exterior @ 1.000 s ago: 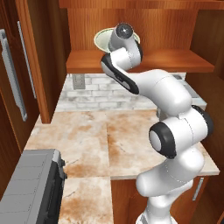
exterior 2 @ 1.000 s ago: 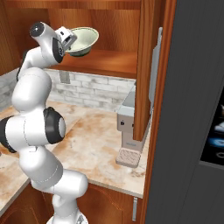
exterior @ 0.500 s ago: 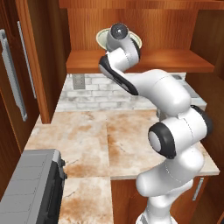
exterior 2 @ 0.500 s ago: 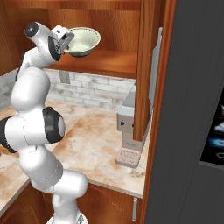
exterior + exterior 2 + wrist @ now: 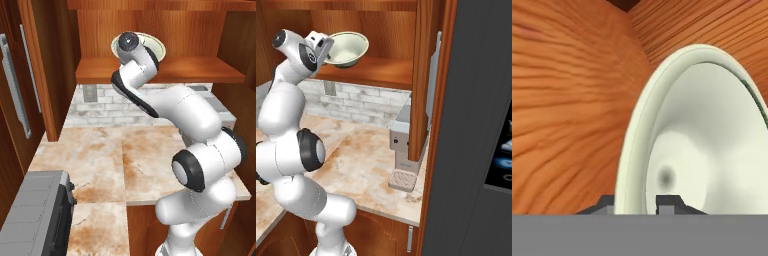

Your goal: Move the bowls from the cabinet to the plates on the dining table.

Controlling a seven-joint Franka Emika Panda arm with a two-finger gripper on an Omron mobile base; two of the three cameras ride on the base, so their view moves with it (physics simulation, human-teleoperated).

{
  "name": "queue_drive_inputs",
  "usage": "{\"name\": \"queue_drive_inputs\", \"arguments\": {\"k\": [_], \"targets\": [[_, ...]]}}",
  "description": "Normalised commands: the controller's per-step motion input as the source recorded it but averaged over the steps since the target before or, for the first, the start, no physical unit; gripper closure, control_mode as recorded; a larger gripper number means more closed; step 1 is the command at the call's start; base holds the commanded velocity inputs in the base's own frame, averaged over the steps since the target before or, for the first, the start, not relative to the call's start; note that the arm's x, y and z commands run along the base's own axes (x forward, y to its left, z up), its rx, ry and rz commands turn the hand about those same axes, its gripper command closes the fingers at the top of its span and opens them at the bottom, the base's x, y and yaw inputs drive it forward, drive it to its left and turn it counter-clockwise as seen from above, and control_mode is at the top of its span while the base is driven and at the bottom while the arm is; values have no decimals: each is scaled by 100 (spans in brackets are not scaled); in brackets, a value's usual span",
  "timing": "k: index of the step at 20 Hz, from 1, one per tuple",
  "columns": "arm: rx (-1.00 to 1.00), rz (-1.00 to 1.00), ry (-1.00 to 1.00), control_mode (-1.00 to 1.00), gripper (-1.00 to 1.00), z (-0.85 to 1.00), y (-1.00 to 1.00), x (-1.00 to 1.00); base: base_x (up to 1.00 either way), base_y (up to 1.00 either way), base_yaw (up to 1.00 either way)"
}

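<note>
The cream bowl [image 5: 347, 48] with the dark green band hangs tilted just above the wooden shelf [image 5: 381, 76] of the open cabinet [image 5: 200, 35]. My gripper [image 5: 330, 52] is shut on its near rim. In the hand view the bowl [image 5: 712, 145] stands on edge, its rim pinched between my fingertips [image 5: 668, 202]. In the left base view the bowl [image 5: 156, 46] peeks out behind my wrist. The dark brown bowl, the plates and the dining table are out of view.
Below the cabinet lies a seamed marble counter [image 5: 100, 155] backed by white brick [image 5: 95, 107]. A grey appliance [image 5: 35, 215] sits at its near left corner. A small grey machine [image 5: 404, 155] stands by the open cabinet door [image 5: 423, 75]. A dark tall panel [image 5: 476, 125] fills the right.
My arm has drawn back a little toward the left with the bowl in the gripper, and the bowl has tilted slightly more.
</note>
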Motion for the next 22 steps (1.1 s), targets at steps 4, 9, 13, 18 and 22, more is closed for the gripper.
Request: {"name": "queue_drive_inputs", "arguments": {"k": [4,9,13,18,22], "targets": [[-13,0,-7,-100,100,-11,0,-49,0,0,0],[-9,0,-4,-100,100,0,-2,-54,0,0,0],[-6,0,0,-100,100,1,-9,-56,0,0,0],[-3,0,0,-100,100,7,-17,-54,0,0,0],[-1,0,0,-100,100,18,-14,-60,0,0,0]]}}
